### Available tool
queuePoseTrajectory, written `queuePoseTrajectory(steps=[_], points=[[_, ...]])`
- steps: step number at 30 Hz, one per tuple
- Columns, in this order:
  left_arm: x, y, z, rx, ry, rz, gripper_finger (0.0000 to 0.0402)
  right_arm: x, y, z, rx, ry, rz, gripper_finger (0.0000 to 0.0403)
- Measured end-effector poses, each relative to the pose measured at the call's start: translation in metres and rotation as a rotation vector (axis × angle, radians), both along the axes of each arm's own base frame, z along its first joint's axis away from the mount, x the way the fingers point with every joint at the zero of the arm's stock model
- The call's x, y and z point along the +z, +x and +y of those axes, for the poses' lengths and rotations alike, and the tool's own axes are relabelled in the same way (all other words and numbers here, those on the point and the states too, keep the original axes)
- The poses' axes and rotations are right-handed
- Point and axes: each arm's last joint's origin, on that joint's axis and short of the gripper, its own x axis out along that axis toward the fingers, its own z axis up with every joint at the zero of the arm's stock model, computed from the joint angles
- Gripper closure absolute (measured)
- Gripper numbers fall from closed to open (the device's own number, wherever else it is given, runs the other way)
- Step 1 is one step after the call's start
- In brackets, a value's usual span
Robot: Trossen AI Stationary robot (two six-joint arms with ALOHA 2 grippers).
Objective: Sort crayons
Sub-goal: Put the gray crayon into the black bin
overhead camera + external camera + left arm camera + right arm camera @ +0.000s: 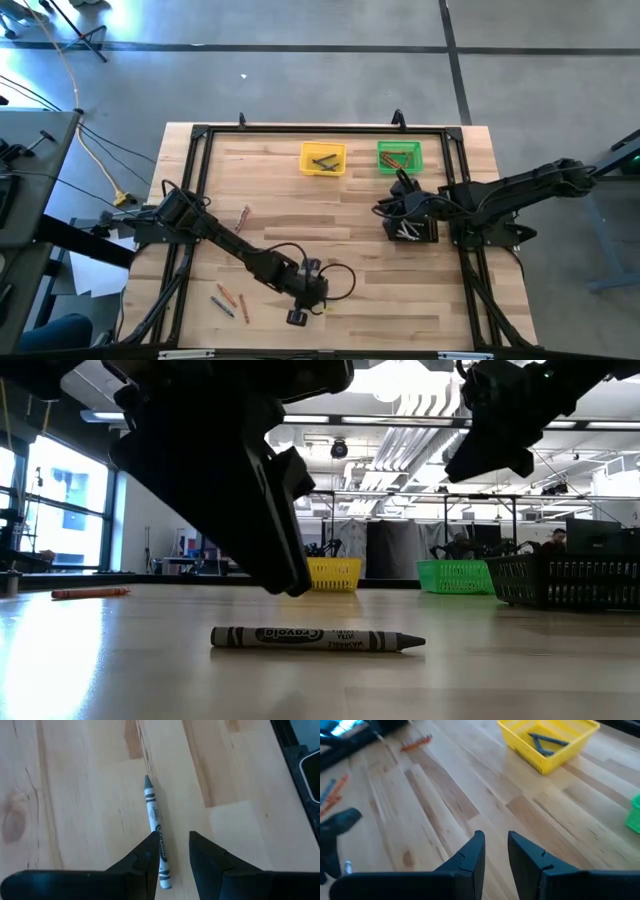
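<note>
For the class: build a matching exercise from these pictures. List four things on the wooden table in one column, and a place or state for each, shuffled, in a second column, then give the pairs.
Things
1. yellow square plastic bin
2. green square plastic bin
3. grey paper-wrapped crayon
4. black ribbed tray

Descriptions
A. lying flat under the left gripper
B. holds orange-brown crayons
C. beneath the right gripper
D. holds grey-blue crayons

Pairs: 1-D, 2-B, 3-A, 4-C

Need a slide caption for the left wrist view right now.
Left gripper hovers with jaws open over a grey crayon lying on the wooden table.
</note>
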Motion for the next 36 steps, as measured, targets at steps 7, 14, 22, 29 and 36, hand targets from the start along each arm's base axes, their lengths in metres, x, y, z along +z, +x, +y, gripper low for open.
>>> queuePoseTrajectory(steps=[7,14,22,29,36], points=[[0.0,0.001,0.001,0.018,0.016,-0.018,0.0312,0.001,0.002,0.0,0.025,-0.046,-0.002,0.0324],[0.0,0.001,0.001,0.023,0.013,-0.016,0.0312,0.002,0.003,0.001,-0.001,0.016,-0.032,0.0324],[-0.014,0.003,0.001,0.038,0.022,0.019,0.0312,0.002,0.003,0.0,-0.035,0.046,-0.05,0.0324],[-0.021,0.007,0.007,0.044,0.026,0.032,0.0312,0.002,0.003,0.001,-0.033,0.051,-0.047,0.0324],[-0.026,0.01,0.016,-0.02,0.103,0.027,0.0312,0.001,0.003,0.001,-0.028,0.043,-0.037,0.0324]])
